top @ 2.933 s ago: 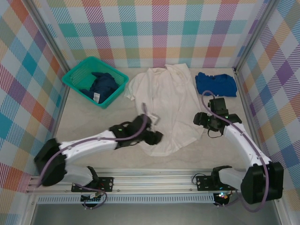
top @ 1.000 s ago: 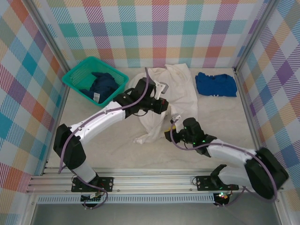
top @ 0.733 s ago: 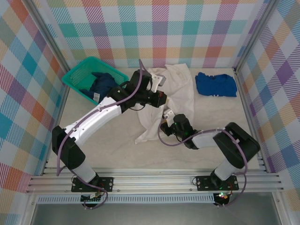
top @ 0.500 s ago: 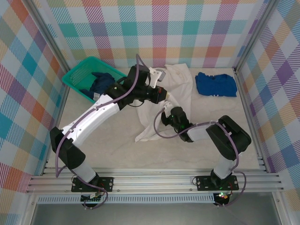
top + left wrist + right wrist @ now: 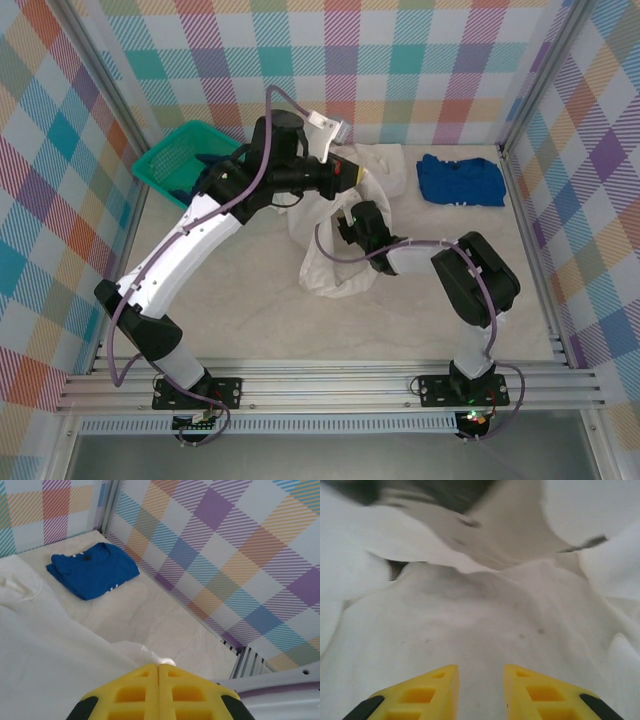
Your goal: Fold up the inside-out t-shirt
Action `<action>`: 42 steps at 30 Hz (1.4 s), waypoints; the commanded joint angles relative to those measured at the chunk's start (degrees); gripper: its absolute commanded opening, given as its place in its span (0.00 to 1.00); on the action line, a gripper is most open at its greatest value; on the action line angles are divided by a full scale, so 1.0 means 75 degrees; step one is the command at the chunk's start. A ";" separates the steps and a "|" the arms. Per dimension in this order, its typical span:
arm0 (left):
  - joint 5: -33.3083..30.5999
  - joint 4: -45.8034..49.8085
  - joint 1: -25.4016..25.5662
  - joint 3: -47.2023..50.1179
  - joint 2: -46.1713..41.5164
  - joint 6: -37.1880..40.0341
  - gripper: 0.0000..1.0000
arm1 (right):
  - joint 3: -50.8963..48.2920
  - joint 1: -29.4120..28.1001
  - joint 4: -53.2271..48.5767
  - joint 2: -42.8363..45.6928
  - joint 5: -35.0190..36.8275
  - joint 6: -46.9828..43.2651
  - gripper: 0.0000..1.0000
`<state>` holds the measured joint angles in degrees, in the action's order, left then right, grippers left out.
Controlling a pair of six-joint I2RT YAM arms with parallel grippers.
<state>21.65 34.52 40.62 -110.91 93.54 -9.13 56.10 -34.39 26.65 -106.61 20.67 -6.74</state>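
The large plain cream-white cotton t-shirt (image 5: 335, 272) lies bunched in the middle of the pale desk (image 5: 230, 320) with one part hoisted. This looks like the lift-and-spread step before folding, and next it needs drawing out flat. The left fingers (image 5: 137, 692) are pressed together, apparently pinching the raised cloth, while the right fingers (image 5: 432, 692) stand narrowly apart just over the shirt's folds, gripping nothing.

Bright, even light throughout, shadows soft and faint. The right wrist view smears into blur along its top, above the white cotton t-shirt (image 5: 485, 625).
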 commanded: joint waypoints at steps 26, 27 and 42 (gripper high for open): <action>-0.1569 -0.0101 -0.0078 -0.0437 -0.1076 0.0900 0.00 | 0.2085 0.1020 -0.3038 -0.0110 -0.3250 0.1314 0.50; -0.1543 -0.0167 -0.0084 -0.0281 -0.1131 0.0895 0.00 | 0.2023 0.1017 -0.3034 -0.0056 -0.3375 0.1359 0.50; 0.0245 -0.1126 -0.0086 -0.1114 -0.1331 0.0396 0.00 | 0.3699 0.0813 -0.4486 -0.1824 -0.1446 -0.0063 0.58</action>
<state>19.73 32.14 40.56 -115.33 85.76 -4.89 80.36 -27.24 -3.18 -118.15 5.89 -1.93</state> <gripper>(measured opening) 0.046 0.569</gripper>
